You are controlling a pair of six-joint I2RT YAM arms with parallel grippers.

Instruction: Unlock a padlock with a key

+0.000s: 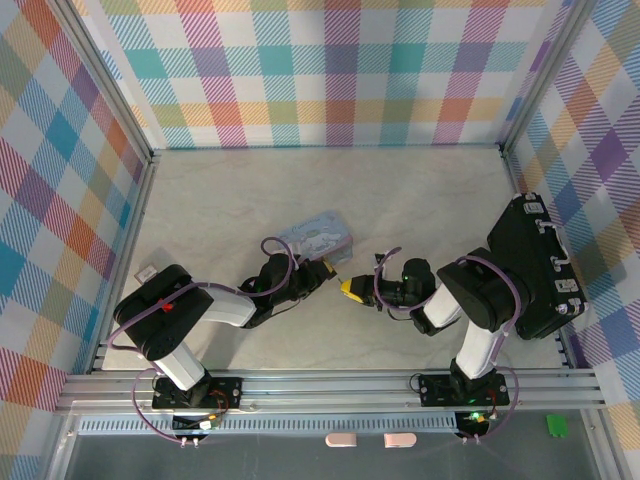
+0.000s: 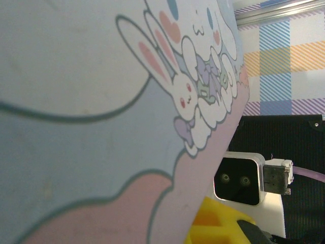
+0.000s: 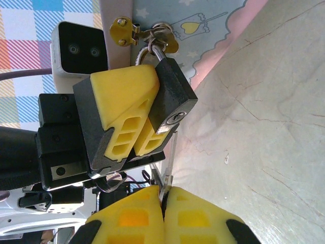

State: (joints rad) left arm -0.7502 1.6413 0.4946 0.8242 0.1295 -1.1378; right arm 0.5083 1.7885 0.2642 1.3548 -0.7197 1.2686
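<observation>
Left gripper has its yellow pads clamped on the padlock, body tilted so the keyway end faces the other arm. That fixes the lock so it can't swing when the key pushes in.

The shackle is threaded through the brass hasp of the pastel tin, so the lock hangs off the tin's edge just above the table.

Right gripper is pressed together on the key — thin silver blade pointing up at the keyway. The tip is at the lock's bottom face; I can't tell whether it's entered.

From above, both grippers meet just beside the tin, with the black case well apart on the right.

Writing: none legible. The tin is all print — rabbits, a white long-eared character, stars, a drink with a heart. No brand readable on the lock.
</observation>
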